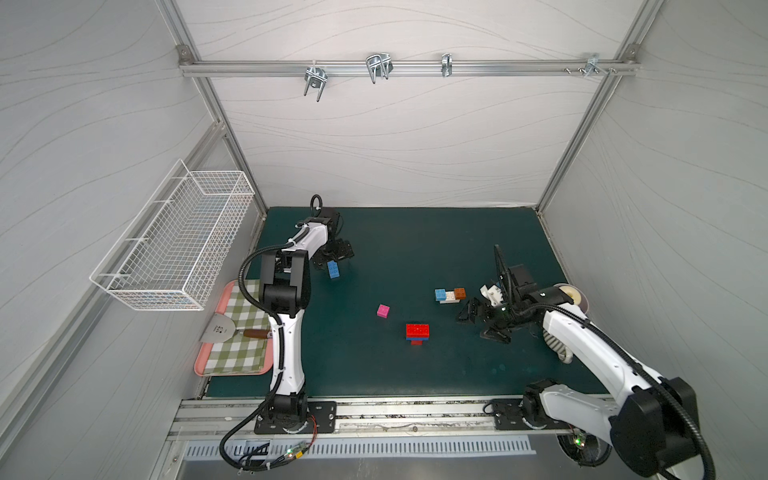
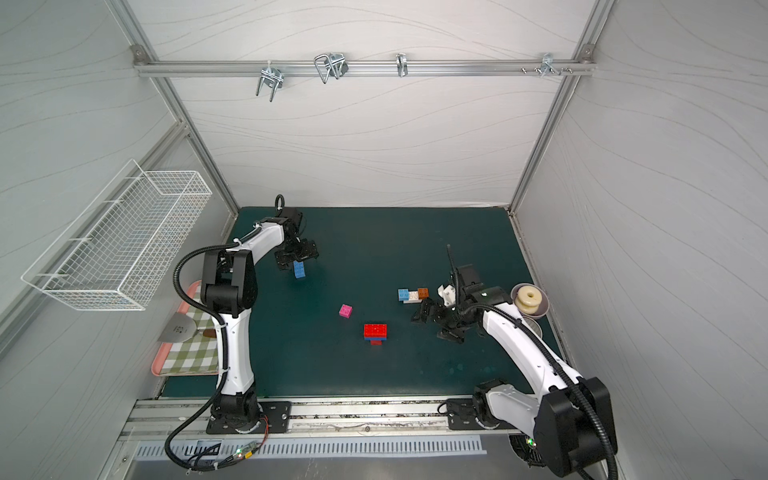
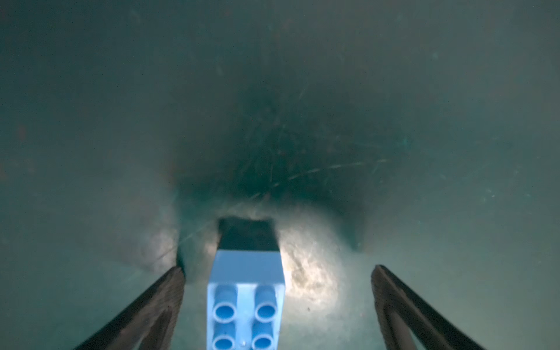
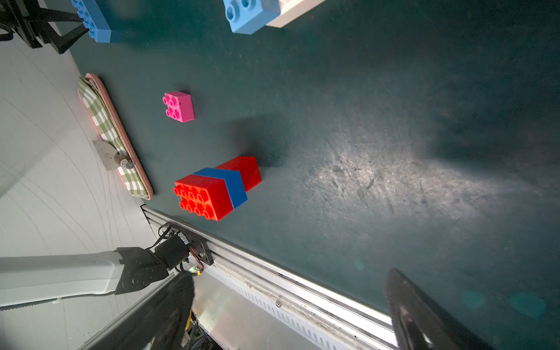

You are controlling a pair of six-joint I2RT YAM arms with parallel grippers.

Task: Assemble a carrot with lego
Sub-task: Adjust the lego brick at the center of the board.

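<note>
The left tool (image 3: pixel 277 270) stands open at the far left of the green bench (image 1: pixel 415 241), and its two dark fingers (image 3: pixel 169 291) flank a blue brick (image 1: pixel 333 270) without touching it; the brick sits on the bench with its studs up, a clear gap on each side. The right tool (image 4: pixel 289 277) is also spread wide and holds nothing; it hangs low over the right side of the bench, just beside a small lego piece (image 1: pixel 449 295) made of a light-blue brick and an orange brick on a white bar. A lone pink brick (image 1: pixel 383 311) lies near the middle of the bench, studs up, apart from everything else. Nearer the front edge stands a short stack (image 1: pixel 417 333): a wide red brick on top, a thin blue layer under it, and a narrow red brick at the bottom. These four lots of lego are separate, so the carrot is not yet joined. At the left edge a pink tray (image 1: pixel 203 361) carries a checked cloth (image 1: pixel 241 345) and a metal spatula (image 1: pixel 217 330); a white wire basket (image 1: pixel 174 245) hangs on the left wall; a bowl (image 2: pixel 544 305) with a cream ring sits behind the right arm.
</note>
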